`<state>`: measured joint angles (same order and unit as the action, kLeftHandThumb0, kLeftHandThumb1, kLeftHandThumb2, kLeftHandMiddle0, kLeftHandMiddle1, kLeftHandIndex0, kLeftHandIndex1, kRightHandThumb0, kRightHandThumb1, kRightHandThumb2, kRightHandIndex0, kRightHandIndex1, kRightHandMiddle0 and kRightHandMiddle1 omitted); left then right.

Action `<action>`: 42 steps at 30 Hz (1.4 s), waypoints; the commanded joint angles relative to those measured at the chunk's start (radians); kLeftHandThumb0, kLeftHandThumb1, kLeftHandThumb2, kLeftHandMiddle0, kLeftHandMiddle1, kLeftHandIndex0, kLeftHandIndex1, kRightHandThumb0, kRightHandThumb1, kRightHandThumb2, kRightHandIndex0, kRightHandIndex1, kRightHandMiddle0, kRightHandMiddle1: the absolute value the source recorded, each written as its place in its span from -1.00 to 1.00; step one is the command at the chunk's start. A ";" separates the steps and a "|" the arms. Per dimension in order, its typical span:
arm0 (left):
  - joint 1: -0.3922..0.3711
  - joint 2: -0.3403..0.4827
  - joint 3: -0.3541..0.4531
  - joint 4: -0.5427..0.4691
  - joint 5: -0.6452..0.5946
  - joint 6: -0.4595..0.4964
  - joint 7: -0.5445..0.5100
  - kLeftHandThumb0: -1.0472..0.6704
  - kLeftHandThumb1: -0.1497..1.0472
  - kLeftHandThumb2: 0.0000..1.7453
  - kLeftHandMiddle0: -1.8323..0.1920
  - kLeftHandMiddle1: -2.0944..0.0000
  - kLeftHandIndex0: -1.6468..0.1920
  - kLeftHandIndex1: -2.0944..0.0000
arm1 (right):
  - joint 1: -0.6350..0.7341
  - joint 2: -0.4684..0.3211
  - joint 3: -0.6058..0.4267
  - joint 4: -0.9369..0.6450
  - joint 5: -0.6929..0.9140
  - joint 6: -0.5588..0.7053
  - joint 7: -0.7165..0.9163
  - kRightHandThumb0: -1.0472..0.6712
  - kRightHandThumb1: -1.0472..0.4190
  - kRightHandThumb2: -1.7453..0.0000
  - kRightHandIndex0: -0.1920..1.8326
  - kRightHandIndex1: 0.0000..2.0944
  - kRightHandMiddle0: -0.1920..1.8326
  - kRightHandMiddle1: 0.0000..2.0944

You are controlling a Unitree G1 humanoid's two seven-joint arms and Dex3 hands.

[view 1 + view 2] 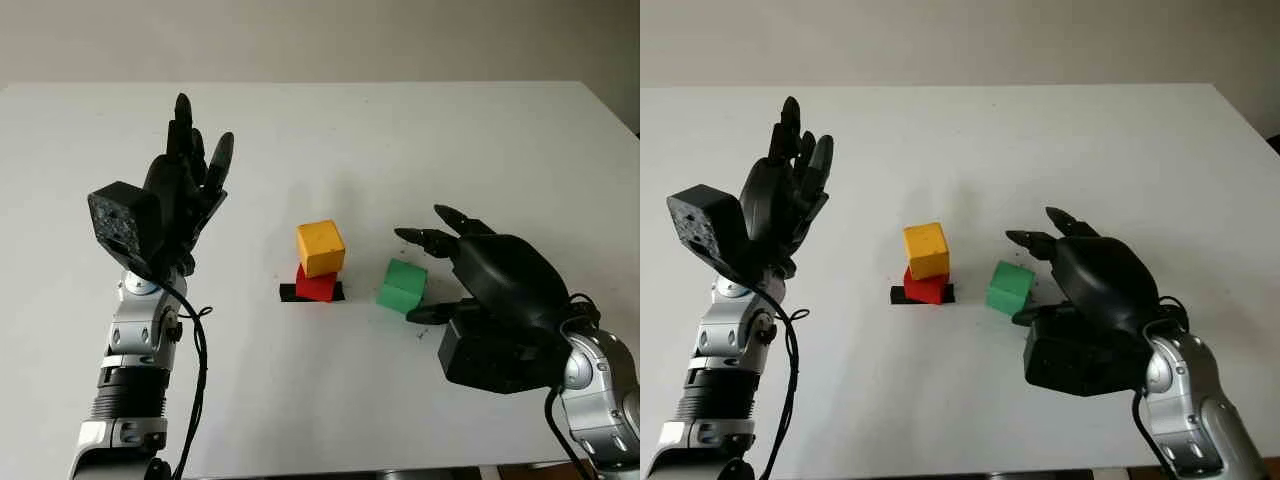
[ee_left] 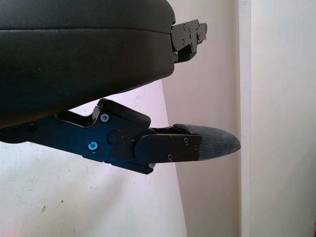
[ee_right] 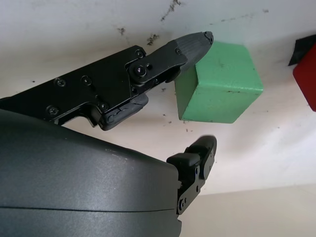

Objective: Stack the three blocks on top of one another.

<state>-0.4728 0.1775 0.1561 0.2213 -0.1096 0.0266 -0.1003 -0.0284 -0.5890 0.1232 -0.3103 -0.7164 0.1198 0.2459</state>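
Blocks number three: in the left eye view a yellow block (image 1: 320, 247) sits on a red block (image 1: 317, 285), itself on a black patch (image 1: 311, 292) near the middle of the white surface (image 1: 400, 130), while the green block (image 1: 402, 285) lies just right of that pair. The right hand (image 1: 440, 275), open, reaches around the green block from the right; the left hand (image 1: 185, 175) is raised to the left, open and holding nothing. The right wrist view shows one finger (image 3: 190, 45) at the green block's edge and another (image 3: 200, 153) apart from it, so no grasp is closed yet. Judged from this, two blocks are stacked and the third is being approached; next the hand must close on it, lift, and set it squarely atop the yellow one.
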 commanded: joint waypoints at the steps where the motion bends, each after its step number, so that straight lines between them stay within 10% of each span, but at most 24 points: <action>1: -0.001 0.006 0.001 -0.016 -0.003 -0.004 -0.005 -0.59 1.00 -0.56 0.99 0.95 0.99 0.95 | 0.001 0.012 -0.002 0.005 -0.001 -0.009 -0.013 -0.42 -0.81 0.94 -0.61 -0.93 -0.61 -0.21; 42: 0.004 0.016 -0.002 -0.021 0.006 0.004 -0.003 -0.58 1.00 -0.54 1.00 0.97 0.99 0.96 | -0.051 0.061 0.012 0.071 0.007 -0.067 -0.063 -0.20 -0.99 0.93 -0.46 -0.93 -0.56 0.33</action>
<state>-0.4708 0.1852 0.1550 0.2212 -0.1085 0.0276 -0.1036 -0.0543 -0.5273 0.1517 -0.2397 -0.7200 0.0636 0.1948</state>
